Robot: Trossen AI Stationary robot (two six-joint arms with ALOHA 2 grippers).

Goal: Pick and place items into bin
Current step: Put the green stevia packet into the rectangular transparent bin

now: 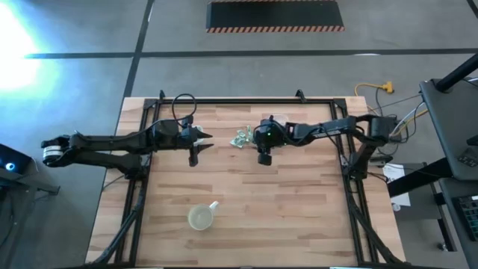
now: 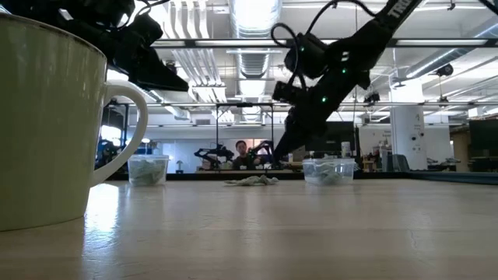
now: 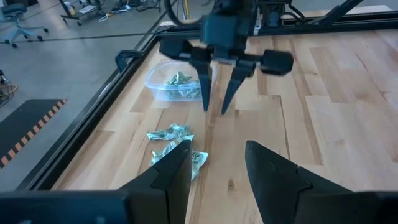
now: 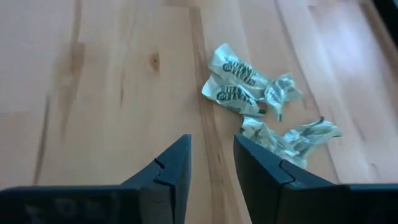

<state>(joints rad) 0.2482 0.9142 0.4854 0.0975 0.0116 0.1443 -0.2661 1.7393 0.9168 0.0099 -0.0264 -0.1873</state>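
Several small pale green wrapped items (image 4: pixel 239 84) lie in a loose heap on the wooden table (image 1: pixel 299 209), also seen as the heap (image 1: pixel 240 138) in the high view. My right gripper (image 4: pixel 211 165) hangs open just above the bare wood beside the heap, its fingers slanting down, with nothing between them. My left gripper (image 3: pixel 217 168) waits open on the heap's other side, above the table. A clear bin (image 3: pixel 177 84) holding a few green pieces stands beyond the heap.
A yellowish cup with a handle (image 1: pixel 202 217) stands near the table's front edge. The low view shows two clear containers (image 2: pixel 148 169) (image 2: pixel 331 169) at the far side. A black metal frame (image 1: pixel 246 101) borders the table. Bare wood lies between heap and cup.
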